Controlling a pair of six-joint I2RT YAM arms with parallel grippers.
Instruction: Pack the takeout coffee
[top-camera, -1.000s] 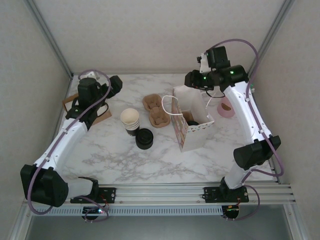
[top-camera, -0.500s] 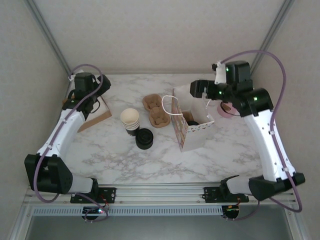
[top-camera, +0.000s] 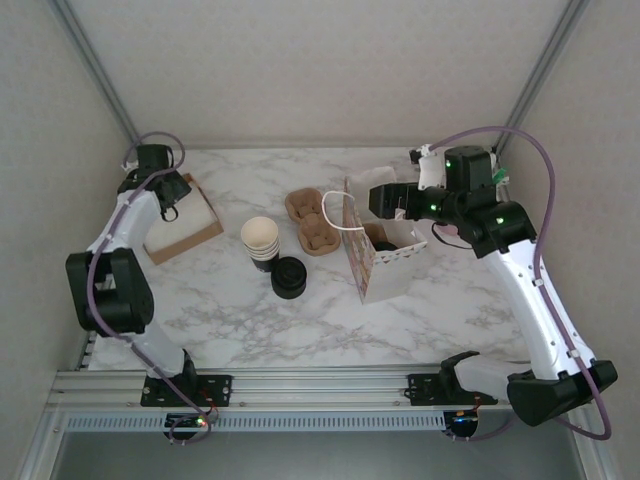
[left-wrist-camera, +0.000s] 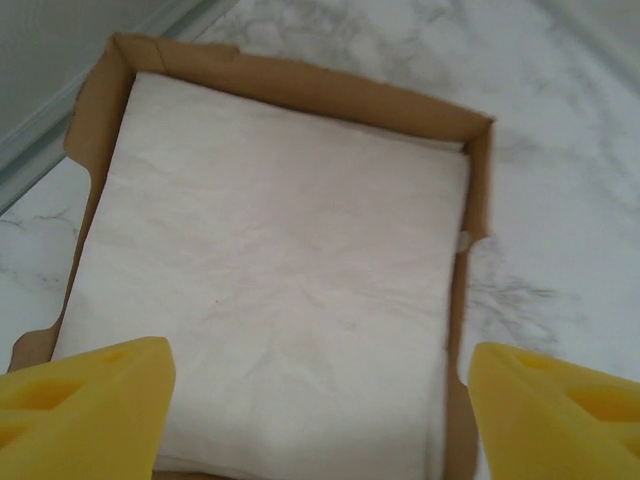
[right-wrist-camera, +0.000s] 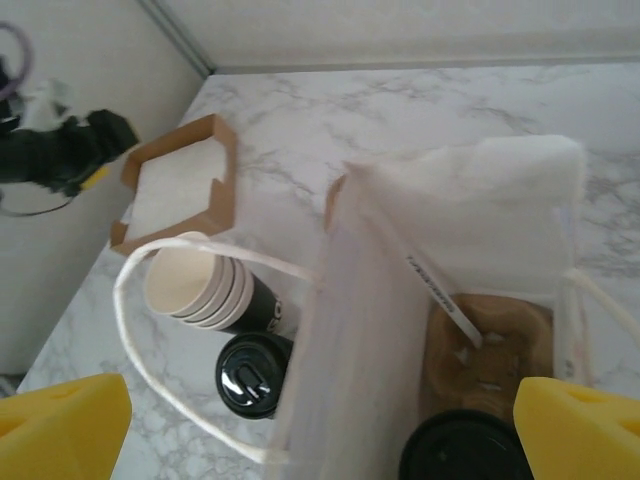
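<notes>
coffee: takeout coffee (right-wrist-camera: 462, 452) upright inside paper bag (right-wrist-camera: 350, 330), seated in cup carrier (right-wrist-camera: 490, 350) | right gripper (right-wrist-camera: 320, 428): directly above bag mouth, spread wide, empty, nearer arm | left gripper (left-wrist-camera: 320, 410): well left of bag, over napkin box (left-wrist-camera: 270, 260), also wide
</notes>
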